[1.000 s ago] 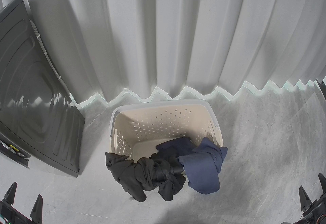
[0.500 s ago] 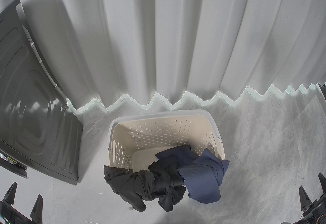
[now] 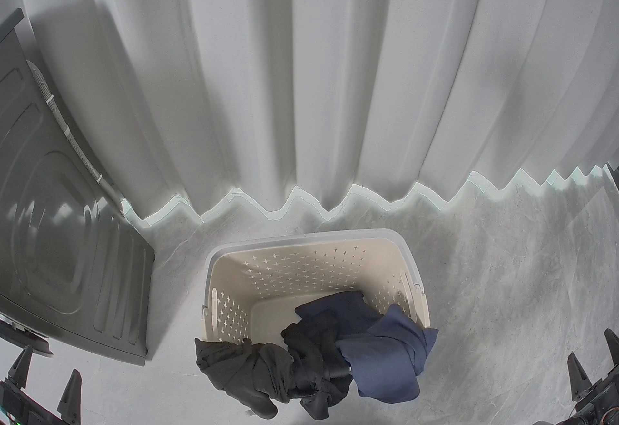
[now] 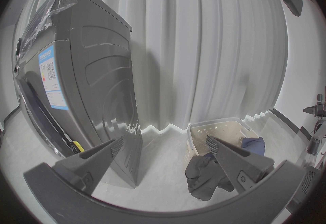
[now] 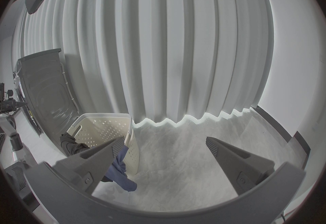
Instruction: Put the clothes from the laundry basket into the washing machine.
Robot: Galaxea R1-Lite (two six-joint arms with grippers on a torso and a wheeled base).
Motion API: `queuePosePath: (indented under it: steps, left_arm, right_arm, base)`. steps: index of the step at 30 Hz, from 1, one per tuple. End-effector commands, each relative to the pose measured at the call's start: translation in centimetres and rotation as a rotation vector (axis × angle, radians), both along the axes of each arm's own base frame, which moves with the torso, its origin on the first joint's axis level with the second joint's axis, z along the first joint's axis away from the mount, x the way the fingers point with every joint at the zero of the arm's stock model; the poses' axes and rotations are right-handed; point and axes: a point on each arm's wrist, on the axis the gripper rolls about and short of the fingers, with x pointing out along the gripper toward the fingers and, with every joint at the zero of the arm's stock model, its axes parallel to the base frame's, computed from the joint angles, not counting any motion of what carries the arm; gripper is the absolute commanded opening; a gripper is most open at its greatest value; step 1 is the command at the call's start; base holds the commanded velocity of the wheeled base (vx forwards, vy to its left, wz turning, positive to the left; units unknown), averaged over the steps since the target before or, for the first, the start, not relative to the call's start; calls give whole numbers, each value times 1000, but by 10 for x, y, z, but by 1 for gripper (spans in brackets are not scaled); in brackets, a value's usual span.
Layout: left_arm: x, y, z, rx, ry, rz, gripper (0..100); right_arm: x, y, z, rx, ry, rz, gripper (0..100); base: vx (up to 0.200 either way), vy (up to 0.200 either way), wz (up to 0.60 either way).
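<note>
At the far left stood the grey washing machine (image 3: pixel 58 239), its ribbed side panel turned toward the middle of the floor (image 3: pixel 516 265); whether its door was open could not be told. Low at the left edge hung the left gripper (image 3: pixel 50 363), its two dark fingers spread apart with nothing between them, well apart from the clothes. In the middle, just in front of the pleated white curtain (image 3: pixel 322 59), sat the cream laundry basket (image 3: pixel 309 239) with a pale rim and perforated walls, near the machine but not touching it. A black garment (image 3: pixel 258 371) lay bunched over the basket's near rim toward the left, part of it hanging down the outside. Touching it on the right, a blue garment (image 3: pixel 380 355) lay partly inside the basket and draped over the near right corner. Low at the right edge hung the right gripper (image 3: pixel 590 347), its fingers likewise apart and holding nothing, well clear of the basket.
</note>
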Motion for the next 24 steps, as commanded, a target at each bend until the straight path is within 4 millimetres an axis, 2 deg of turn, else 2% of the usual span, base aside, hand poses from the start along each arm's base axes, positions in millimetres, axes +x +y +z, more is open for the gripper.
queuePosePath:
  steps: [1, 8, 14, 24]
  left_arm:
    - [0, 0, -5, 0, 0, 1, 100]
    - [0, 0, -5, -1, 1, 1, 100]
    - [0, 0, -5, 0, 1, 1, 100]
    - [0, 0, -5, 0, 1, -1, 100]
  right_arm:
    - [0, 0, -2, 0, -3, 0, 100]
    - [0, 0, -2, 0, -3, 0, 100]
    - [0, 0, -2, 0, -3, 0, 100]
    - [0, 0, -2, 0, -3, 0, 100]
  base:
    - [200, 0, 0]
    - [29, 0, 0]
    - [200, 0, 0]
    - [20, 0, 0]
